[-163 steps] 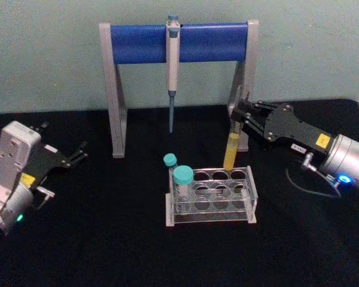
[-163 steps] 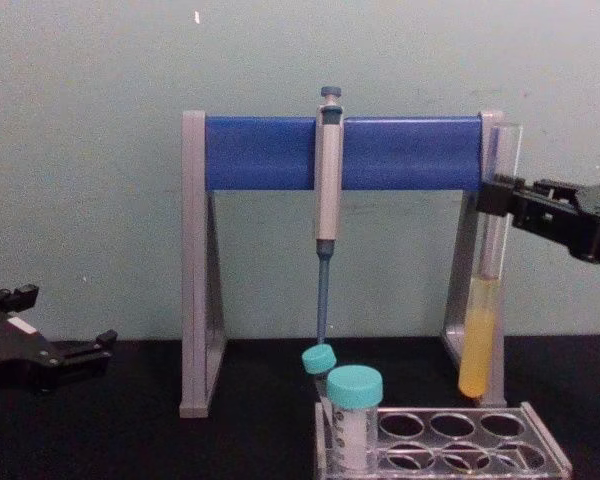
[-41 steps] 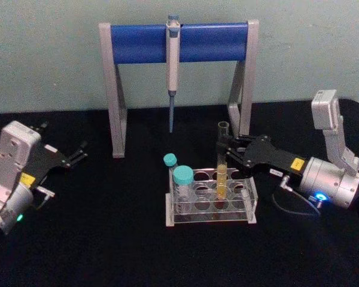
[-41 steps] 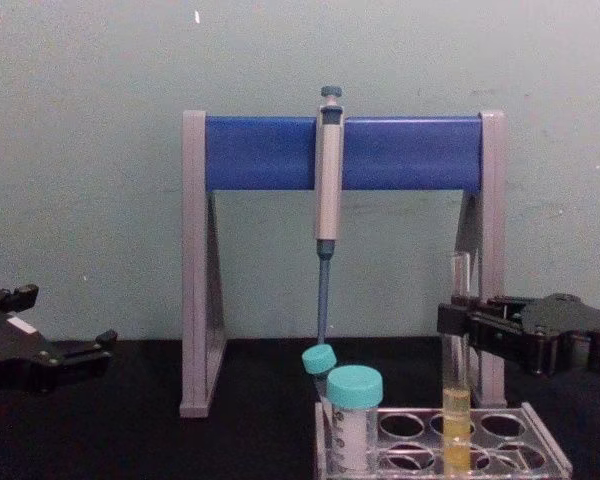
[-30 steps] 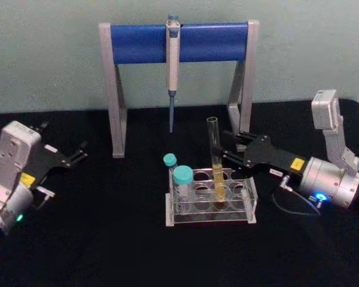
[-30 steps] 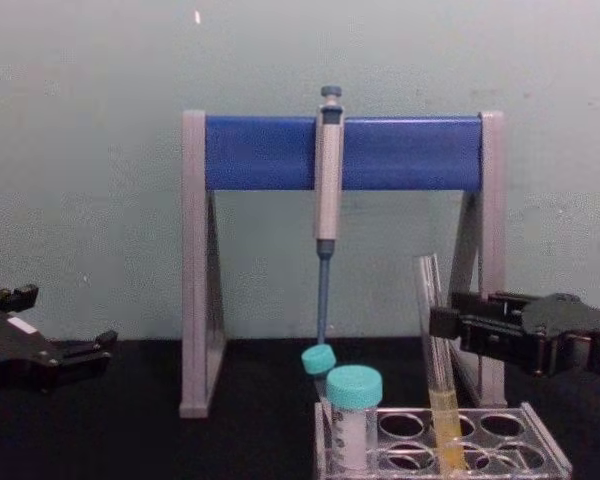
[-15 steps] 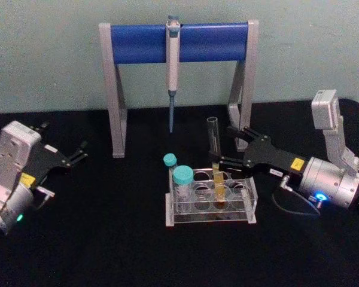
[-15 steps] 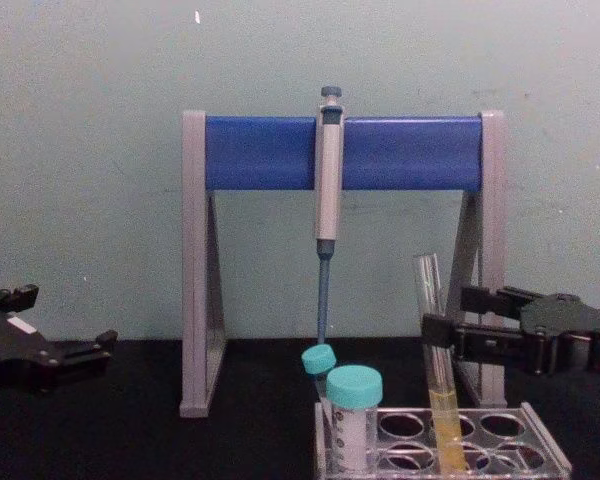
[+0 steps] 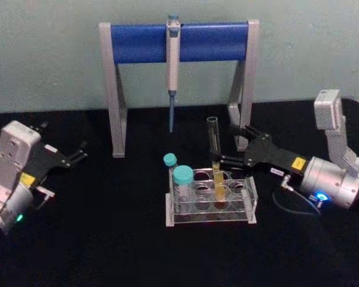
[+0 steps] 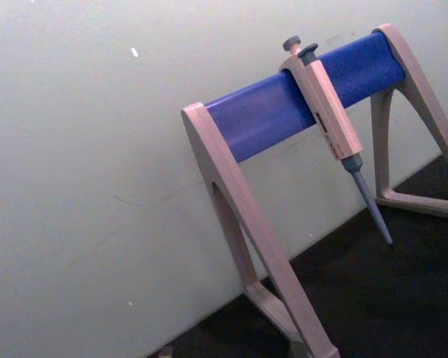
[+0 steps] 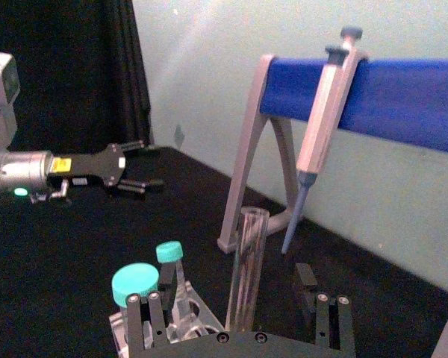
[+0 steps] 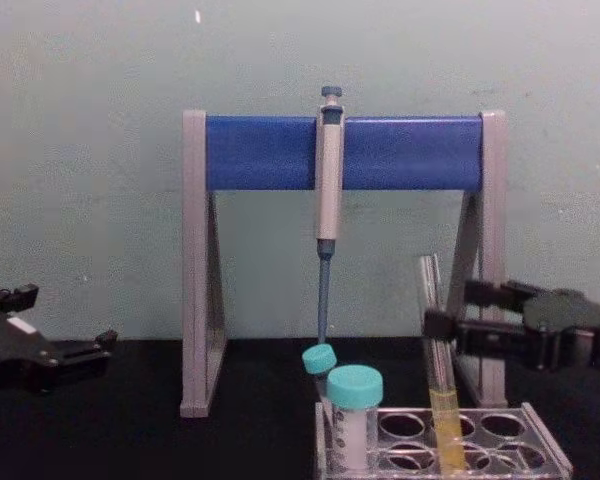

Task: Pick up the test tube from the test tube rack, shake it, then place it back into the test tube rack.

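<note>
The test tube (image 9: 214,152), a long clear glass tube with yellow liquid in its lower part, stands in a middle hole of the clear test tube rack (image 9: 252,202) and leans slightly left. My right gripper (image 9: 225,143) is open, with one finger on each side of the tube's upper half and not gripping it. In the chest view the test tube (image 12: 435,345) rises from the rack (image 12: 545,445) behind the right gripper's near finger. In the right wrist view the tube (image 11: 246,272) stands free between the spread fingers (image 11: 145,321). My left gripper (image 9: 72,146) rests open at the far left.
Two teal-capped vials (image 9: 182,177) fill the rack's left holes. Behind the rack stands a grey-and-blue pipette stand (image 9: 209,40) with a pipette (image 9: 172,57) hanging from it. The black table (image 9: 107,239) stretches to the left and the front.
The right gripper carried the tube down from above the rack's back right into a middle hole, then opened. The tube now stands free and leaning. The left arm has not moved.
</note>
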`<control>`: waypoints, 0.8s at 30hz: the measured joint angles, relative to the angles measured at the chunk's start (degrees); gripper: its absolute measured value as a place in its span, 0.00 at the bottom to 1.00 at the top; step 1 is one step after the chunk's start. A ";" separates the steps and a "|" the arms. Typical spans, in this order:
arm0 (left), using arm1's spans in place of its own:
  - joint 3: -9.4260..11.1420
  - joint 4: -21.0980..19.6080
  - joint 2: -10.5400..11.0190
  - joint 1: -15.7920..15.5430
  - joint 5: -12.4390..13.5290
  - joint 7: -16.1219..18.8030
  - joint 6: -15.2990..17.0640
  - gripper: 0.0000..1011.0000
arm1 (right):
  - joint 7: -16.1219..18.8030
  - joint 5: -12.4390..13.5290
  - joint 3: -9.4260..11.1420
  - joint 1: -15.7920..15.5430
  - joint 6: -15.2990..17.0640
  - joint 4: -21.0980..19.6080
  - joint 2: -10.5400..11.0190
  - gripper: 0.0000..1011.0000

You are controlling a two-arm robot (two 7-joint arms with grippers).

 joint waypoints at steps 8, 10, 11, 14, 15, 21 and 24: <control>0.00 0.00 0.00 0.00 0.00 0.00 0.00 0.99 | -5.02 1.08 4.97 -4.31 -6.62 -5.32 -0.59 0.99; 0.00 0.00 0.00 0.00 0.00 0.00 0.00 0.99 | -8.06 0.00 6.26 -5.56 -7.81 -6.93 -0.98 0.99; 0.00 0.00 0.00 0.00 0.00 0.00 0.00 0.99 | -12.28 -2.20 7.31 -6.83 -8.59 -8.52 -1.38 0.99; 0.00 0.00 0.00 0.00 0.00 0.00 0.00 0.99 | -20.18 -7.14 8.65 -8.60 -8.71 -10.91 -2.25 0.99; 0.00 0.00 0.00 0.00 0.00 0.00 0.00 0.99 | -22.10 -8.36 8.94 -8.96 -8.40 -11.36 -2.51 0.99; 0.00 0.00 0.00 0.00 0.00 0.00 0.00 0.99 | -35.04 -17.50 9.61 -10.72 -2.02 -12.62 -4.60 0.99; 0.00 0.00 0.00 0.00 0.00 0.00 0.00 0.99 | -39.52 -22.04 8.71 -10.93 2.03 -11.83 -5.36 0.99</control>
